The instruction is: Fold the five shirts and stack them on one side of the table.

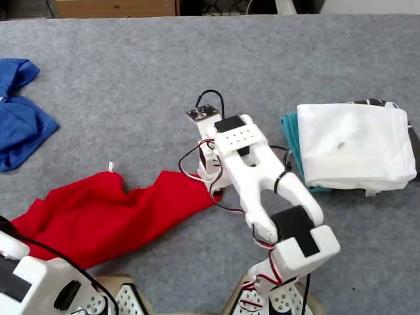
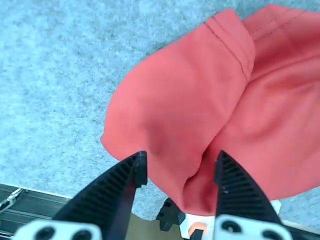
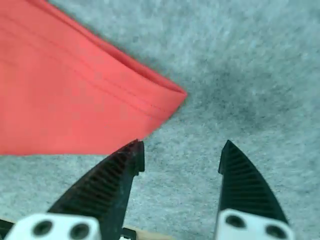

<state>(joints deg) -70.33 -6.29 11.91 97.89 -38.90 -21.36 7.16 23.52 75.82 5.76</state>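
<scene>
The left end effector (image 2: 180, 172) is open. A bulging fold of the red cotton shirt (image 2: 200, 100) lies between its two black ribbed fingers (image 2: 122, 187), but I cannot tell if they touch the cloth. The right end effector (image 3: 182, 162) is also open, and between its fingers there is only the grey felt-like worktop (image 3: 250, 75). A hemmed corner of the red shirt lies just beside one of its fingers.

In the high view the right end effector is mostly hidden under its own white arm (image 1: 252, 170). The left arm (image 1: 26, 275) is cut off at the lower corner. The red shirt stretches from the right end effector toward the left arm.

The blue crumpled shirt (image 1: 20, 125) lies well apart from both end effectors and is partly cut off by the edge. On the other side of the right end effector, near it, stands a stack. The white folded shirt (image 1: 354, 147) on top covers most of the teal folded shirt (image 1: 291, 141), which shows only a strip facing the end effector. A black garment (image 1: 375, 102) under them shows only thin edges.

A small white tag (image 1: 110, 167) sticks out of the red shirt's edge. It is too small to read any writing on it.
</scene>
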